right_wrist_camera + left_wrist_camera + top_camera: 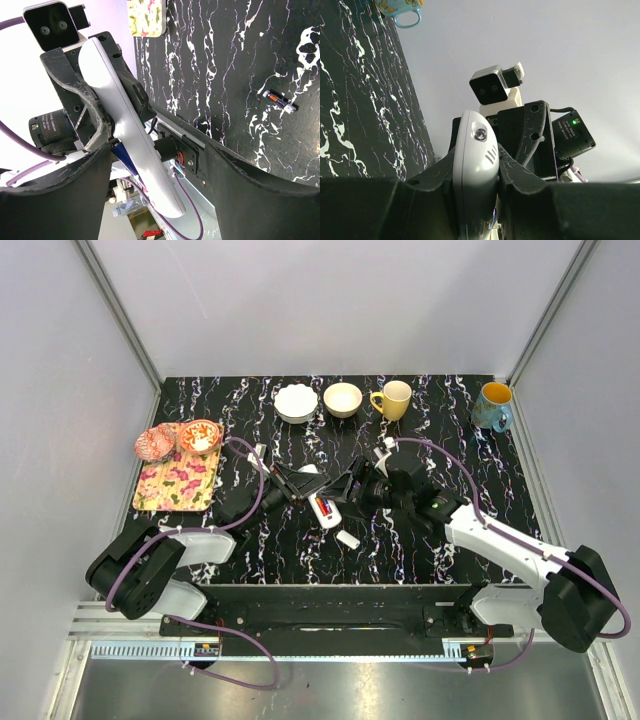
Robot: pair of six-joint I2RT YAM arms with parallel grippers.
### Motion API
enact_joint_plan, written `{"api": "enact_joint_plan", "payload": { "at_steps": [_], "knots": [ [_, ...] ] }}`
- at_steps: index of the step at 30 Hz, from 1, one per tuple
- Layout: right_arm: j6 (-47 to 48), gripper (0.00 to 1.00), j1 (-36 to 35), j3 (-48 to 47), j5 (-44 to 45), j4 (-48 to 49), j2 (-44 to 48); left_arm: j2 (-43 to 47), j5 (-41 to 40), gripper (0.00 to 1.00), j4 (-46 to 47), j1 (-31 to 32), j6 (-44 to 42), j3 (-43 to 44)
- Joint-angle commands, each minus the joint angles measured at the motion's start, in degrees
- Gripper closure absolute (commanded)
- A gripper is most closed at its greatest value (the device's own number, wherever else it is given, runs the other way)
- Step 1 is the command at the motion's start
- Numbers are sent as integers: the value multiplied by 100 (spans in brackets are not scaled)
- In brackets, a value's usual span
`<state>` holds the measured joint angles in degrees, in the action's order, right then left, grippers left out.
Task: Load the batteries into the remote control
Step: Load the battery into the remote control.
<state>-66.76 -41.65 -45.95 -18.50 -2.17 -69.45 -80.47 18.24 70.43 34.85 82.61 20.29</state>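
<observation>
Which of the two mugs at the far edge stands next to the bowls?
The yellow mug, just right of the beige bowl; the blue mug stands apart near the far right corner.

We record white shells over black joints on the left arm [200, 545] and the right arm [500, 545]; a purple cable [261, 480] loops along each. Each wrist carries a pale grey camera block [490, 87] with two dark lenses; beside it sits a black housing [572, 134] bearing white label print and a lit green lamp [575, 121]. The fingers [520, 172] are matt black and moulded; a black mounting plate [527, 127] shows round screw recesses.
</observation>
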Motion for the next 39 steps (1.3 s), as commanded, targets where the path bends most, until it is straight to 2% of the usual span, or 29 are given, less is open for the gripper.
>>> {"api": "enact_joint_plan", "payload": {
  "at_steps": [1, 19, 39],
  "knots": [
    [-144, 22, 95, 148, -92, 402, 10, 66, -22, 100, 735, -13, 106, 159],
    [14, 24, 122, 192, -321, 543, -130, -31, -13, 100, 1130, -13, 352, 220],
    [-100, 29, 122, 666, -461, 771, -42, 312, 22, 100, 823, -57, 317, 599]
  ]
}}
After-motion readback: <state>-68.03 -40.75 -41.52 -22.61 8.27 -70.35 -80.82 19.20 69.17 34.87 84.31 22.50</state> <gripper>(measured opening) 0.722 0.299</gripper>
